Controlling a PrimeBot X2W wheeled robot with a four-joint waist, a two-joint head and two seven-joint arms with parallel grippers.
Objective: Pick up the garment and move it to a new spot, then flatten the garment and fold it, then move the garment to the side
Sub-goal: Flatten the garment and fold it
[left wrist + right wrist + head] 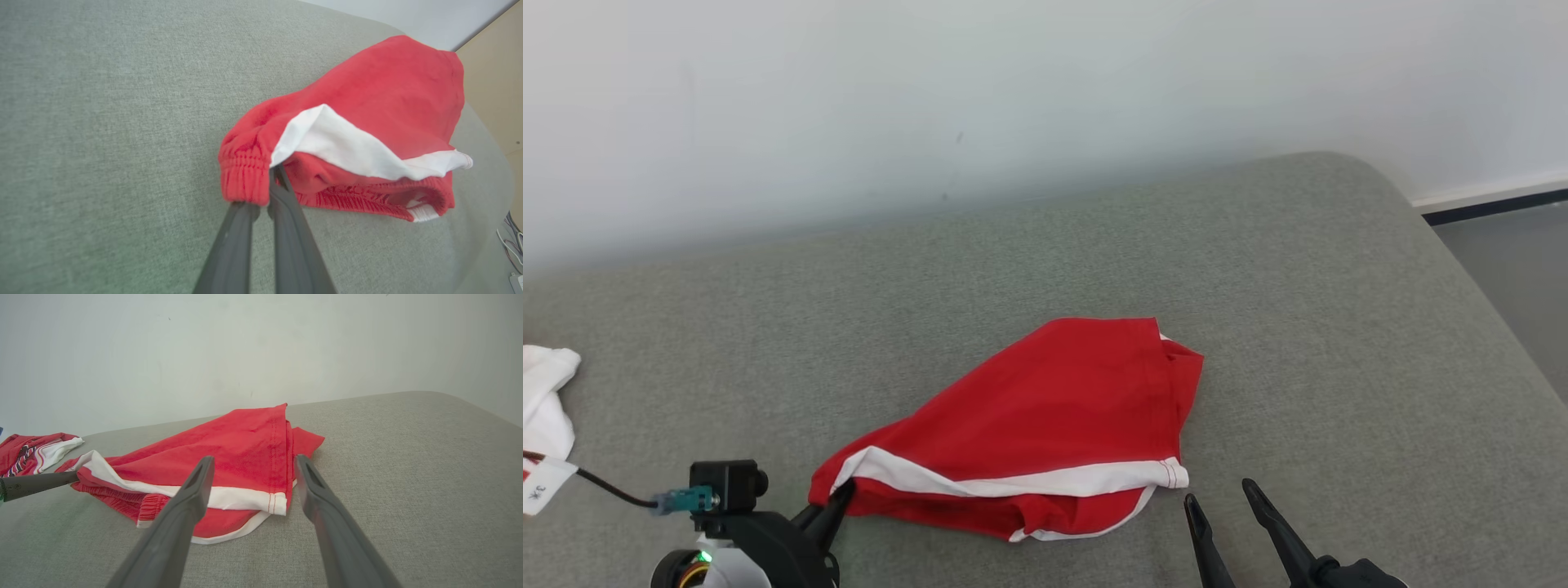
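The garment (1045, 416) is a pair of red shorts with white stripes, lying crumpled on the grey cushion (1013, 261). My left gripper (841, 494) at the lower left is shut on the garment's left corner. In the left wrist view the left gripper (269, 188) pinches the gathered red waistband of the garment (367, 106). My right gripper (1221, 492) stands open just off the garment's lower right corner, touching nothing. In the right wrist view the right gripper (253, 459) has its jaws spread before the white-hemmed corner of the garment (245, 457).
A red and white cloth (543, 400) lies at the cushion's left edge, next to a black cable (605, 486). The same red and white patterned cloth (28, 451) lies far left in the right wrist view. A pale wall (1013, 98) backs the cushion. Floor (1519, 269) drops off at right.
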